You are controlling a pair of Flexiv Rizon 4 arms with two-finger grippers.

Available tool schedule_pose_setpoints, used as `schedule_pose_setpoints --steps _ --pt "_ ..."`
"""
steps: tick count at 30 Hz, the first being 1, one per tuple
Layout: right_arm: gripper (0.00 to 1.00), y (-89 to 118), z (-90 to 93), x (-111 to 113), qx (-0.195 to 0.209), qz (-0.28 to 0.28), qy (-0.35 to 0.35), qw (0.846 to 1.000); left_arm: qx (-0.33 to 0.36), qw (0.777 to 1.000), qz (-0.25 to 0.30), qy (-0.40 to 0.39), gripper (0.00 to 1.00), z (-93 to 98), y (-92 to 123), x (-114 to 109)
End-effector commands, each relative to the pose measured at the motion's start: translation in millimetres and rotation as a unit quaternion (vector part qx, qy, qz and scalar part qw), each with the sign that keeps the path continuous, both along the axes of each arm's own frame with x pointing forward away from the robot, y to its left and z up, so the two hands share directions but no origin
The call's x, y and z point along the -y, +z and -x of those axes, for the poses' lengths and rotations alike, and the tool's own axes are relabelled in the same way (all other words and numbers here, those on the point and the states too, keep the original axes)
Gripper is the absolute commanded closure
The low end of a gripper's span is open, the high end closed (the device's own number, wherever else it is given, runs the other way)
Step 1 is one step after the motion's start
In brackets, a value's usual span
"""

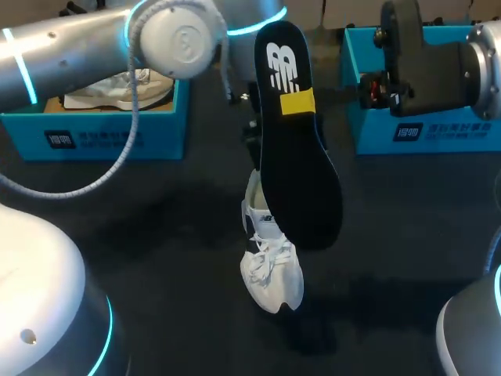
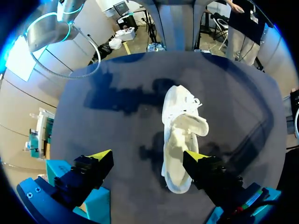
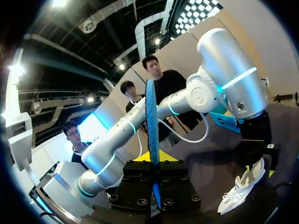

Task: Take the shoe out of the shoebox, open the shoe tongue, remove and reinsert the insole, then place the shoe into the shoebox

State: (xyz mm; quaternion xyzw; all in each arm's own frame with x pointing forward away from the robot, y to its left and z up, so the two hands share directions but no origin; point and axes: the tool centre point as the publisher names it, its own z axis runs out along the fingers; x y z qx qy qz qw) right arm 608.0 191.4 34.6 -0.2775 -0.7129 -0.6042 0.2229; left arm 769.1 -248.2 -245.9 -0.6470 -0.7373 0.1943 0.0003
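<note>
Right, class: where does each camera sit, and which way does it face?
Head view: above and behind, looking down on the table; left arm and right arm show.
Left wrist view: looks down past the open left tool at the shoe.
Right wrist view: looks along the right tool, shut on the insole; left arm beyond.
Shared: the shoe, in all three.

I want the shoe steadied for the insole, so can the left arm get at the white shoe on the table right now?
Probably yes. The left tool is open over the shoe, with nothing between them, and the right tool holds the insole up, away from it.
</note>
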Motion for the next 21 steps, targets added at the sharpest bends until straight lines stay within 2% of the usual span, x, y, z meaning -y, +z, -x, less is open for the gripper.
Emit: schedule_pose_setpoints --steps 1,7,16,21 --pt "1.00 -6 -0.1 9 -0.011 -0.016 -0.021 1.000 0.012 0.997 0.076 0.023 0.00 2.5 17 -22" --pt "1.00 -3 -7.3 34 -0.035 -0.041 -0.047 0.997 0.020 0.992 0.117 0.036 0.00 -4.8 35 -31" --pt "1.00 -4 -17.8 66 -0.079 -0.042 -0.052 0.995 0.031 0.987 0.152 0.044 0.00 -16.4 55 -44" --pt "1.00 -6 -22.7 81 -0.113 -0.045 -0.047 0.991 0.031 0.987 0.152 0.044 0.00 -16.4 55 -44"
